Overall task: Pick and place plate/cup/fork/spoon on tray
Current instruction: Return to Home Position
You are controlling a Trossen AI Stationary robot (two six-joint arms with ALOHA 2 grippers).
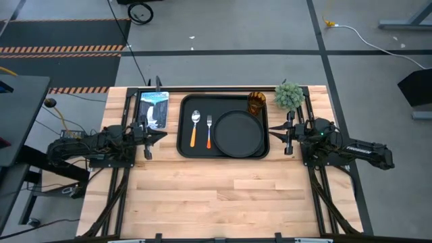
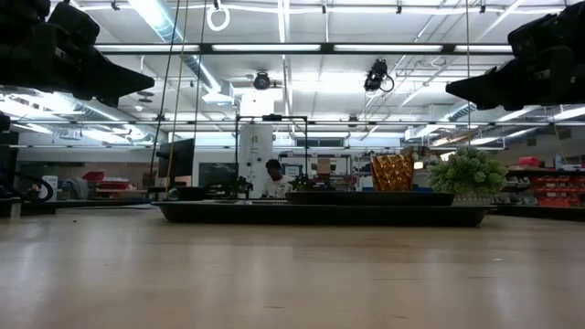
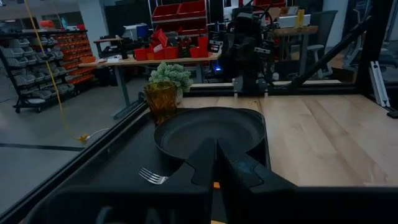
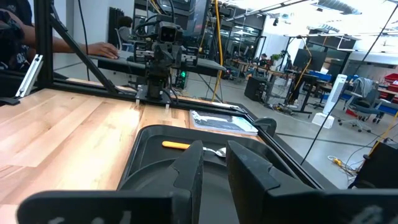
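The black tray (image 1: 223, 106) lies at the table's far middle. On it lie the spoon (image 1: 195, 128), the fork (image 1: 209, 132) and the round black plate (image 1: 239, 133), side by side. The amber cup (image 1: 256, 102) stands upright in the tray's far right corner. My left gripper (image 1: 154, 135) is shut and empty, hovering just left of the tray. In the left wrist view (image 3: 216, 152) it points at the plate (image 3: 211, 130). My right gripper (image 1: 275, 132) hovers just right of the tray, its fingers a little apart (image 4: 214, 168) and empty.
A small green plant (image 1: 289, 96) stands at the far right, beside the cup and off the tray. A blue-and-white printed card (image 1: 154, 108) lies far left of the tray. Bare wood lies toward the near edge (image 1: 223, 196). People are in the room beyond (image 2: 272, 178).
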